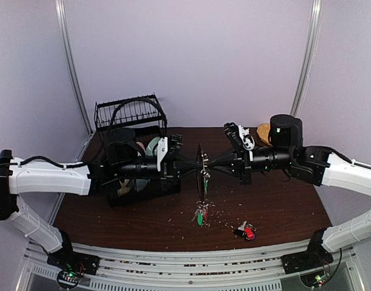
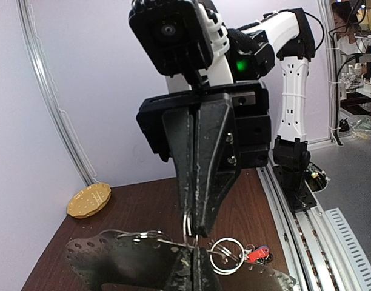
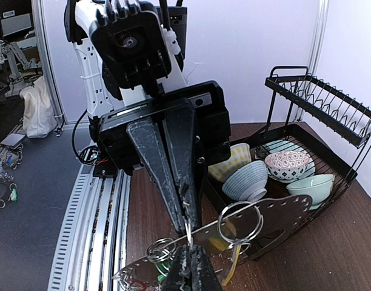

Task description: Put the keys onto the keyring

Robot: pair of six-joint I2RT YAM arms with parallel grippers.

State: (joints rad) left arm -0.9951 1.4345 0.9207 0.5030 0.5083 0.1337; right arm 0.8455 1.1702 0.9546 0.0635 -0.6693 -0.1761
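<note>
A: At the middle of the worktop (image 1: pixel 282 206), what is held?
B: The keyring (image 1: pixel 200 151) is pinched edge-on from both sides, by the left fingers (image 1: pixel 187 163) and the right fingers (image 1: pixel 222 162), tip to tip. Green and red keys (image 1: pixel 200 215) are seen below it.
A: And around?
B: A red-and-black bunch (image 1: pixel 246 231) is lying near right. A dish rack (image 1: pixel 130 112) with bowls (image 3: pixel 246 180) is crowded against the left arm (image 1: pixel 52 176). A tan plate (image 1: pixel 263 130) is set far right.

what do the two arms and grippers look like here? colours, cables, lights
Left arm and right arm: white shells, black joint housings, black bases. A thin black cable loops along each one's white link. Left gripper and right gripper: all black, long wedge fingers tapering to a point. A green light glows on the right wrist.
</note>
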